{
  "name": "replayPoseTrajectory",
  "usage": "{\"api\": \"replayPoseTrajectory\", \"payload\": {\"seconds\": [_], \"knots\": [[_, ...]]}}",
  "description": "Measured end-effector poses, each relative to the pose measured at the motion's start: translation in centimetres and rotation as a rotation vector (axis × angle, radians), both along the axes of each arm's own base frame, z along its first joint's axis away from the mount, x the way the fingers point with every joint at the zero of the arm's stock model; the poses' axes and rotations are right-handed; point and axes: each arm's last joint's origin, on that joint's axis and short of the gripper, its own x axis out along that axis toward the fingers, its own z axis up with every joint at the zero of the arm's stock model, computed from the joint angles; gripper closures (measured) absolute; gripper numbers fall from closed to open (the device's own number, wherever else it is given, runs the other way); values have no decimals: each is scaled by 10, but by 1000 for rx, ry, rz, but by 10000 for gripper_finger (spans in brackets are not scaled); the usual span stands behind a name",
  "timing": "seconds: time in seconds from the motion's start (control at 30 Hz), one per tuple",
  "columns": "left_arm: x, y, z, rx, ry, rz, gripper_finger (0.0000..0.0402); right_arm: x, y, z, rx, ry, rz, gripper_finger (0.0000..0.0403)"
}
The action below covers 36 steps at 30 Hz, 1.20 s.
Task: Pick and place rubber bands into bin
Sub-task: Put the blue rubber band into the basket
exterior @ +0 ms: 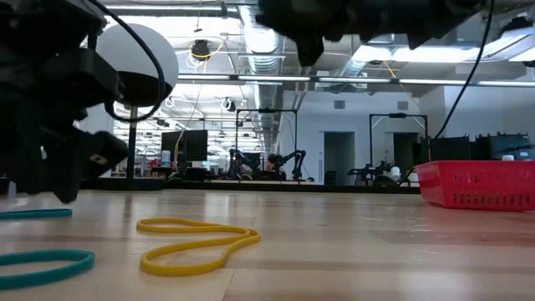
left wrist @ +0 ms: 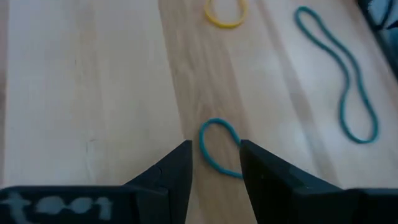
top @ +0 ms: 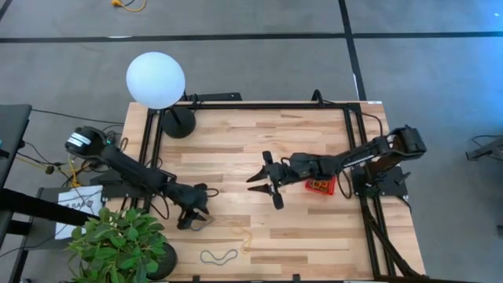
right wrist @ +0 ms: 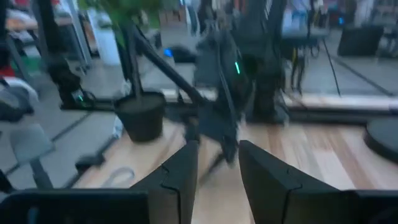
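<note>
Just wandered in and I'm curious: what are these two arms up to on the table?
They are clearing rubber bands into the red bin. The left gripper is open, low over a teal rubber band near the table's front edge. A yellow band and a longer teal band lie loose nearby. The right gripper hangs open mid-table beside the bin, holding nothing.

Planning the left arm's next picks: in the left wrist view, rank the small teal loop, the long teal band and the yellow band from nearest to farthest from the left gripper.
1. Small teal loop: right at the tips of the open left gripper.
2. Long teal band: off to one side, farther out.
3. Yellow band: straight ahead, at the far edge of the view.
</note>
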Motion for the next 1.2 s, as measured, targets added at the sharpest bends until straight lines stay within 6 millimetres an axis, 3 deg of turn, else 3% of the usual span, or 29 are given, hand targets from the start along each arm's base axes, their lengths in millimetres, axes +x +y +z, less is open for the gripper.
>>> {"api": "replayPoseTrajectory", "payload": {"seconds": [0.23, 0.57, 0.9, 1.2], "knots": [[8, -9, -16, 15, -8, 57, 278, 0, 6, 6, 7, -49, 12, 290], [7, -20, -32, 134, -5, 91, 304, 6, 7, -17, 107, 74, -11, 290], [-6, -18, -22, 151, 57, 64, 367, 6, 6, -19, 139, 107, -21, 290], [-13, -13, -4, 142, 27, 76, 350, 6, 6, -19, 139, 108, -21, 290]]}}
